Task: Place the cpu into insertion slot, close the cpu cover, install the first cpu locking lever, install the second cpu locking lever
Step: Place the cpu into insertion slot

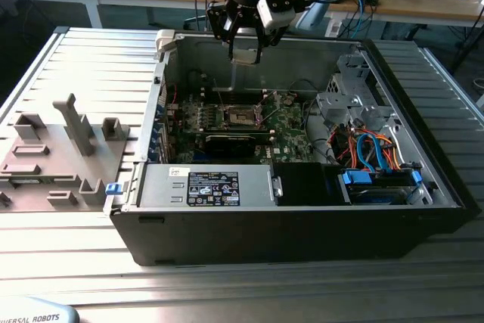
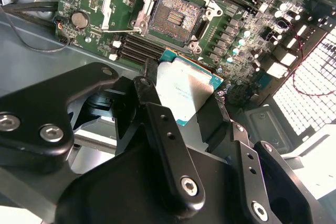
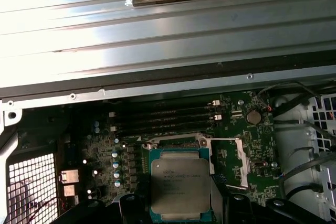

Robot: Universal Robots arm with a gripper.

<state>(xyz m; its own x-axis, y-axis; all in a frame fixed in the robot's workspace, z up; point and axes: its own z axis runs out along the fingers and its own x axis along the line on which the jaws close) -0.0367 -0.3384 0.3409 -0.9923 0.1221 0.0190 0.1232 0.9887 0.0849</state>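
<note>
My gripper (image 1: 246, 51) hangs above the open computer case, shut on the cpu (image 1: 244, 56), a flat square chip with a silver-grey top. In both wrist views the cpu (image 2: 184, 90) (image 3: 180, 184) sits between the black fingers (image 2: 157, 114). Below it on the green board lies the insertion slot (image 2: 176, 17) (image 1: 242, 116), a dark square recess with nothing in it. The cpu cover (image 2: 116, 1) (image 3: 237, 157), a thin silvery frame, is swung open beside the slot. In the first wrist view the chip covers most of the slot.
The case (image 1: 423, 217) has tall metal walls around the board. Long memory slots (image 3: 163, 119) run beside the socket, and a black card (image 1: 231, 141) lies in front of it. A drive cage with coloured cables (image 1: 370, 149) stands at the exterior view's right; a grey fixture (image 1: 68, 149) at its left.
</note>
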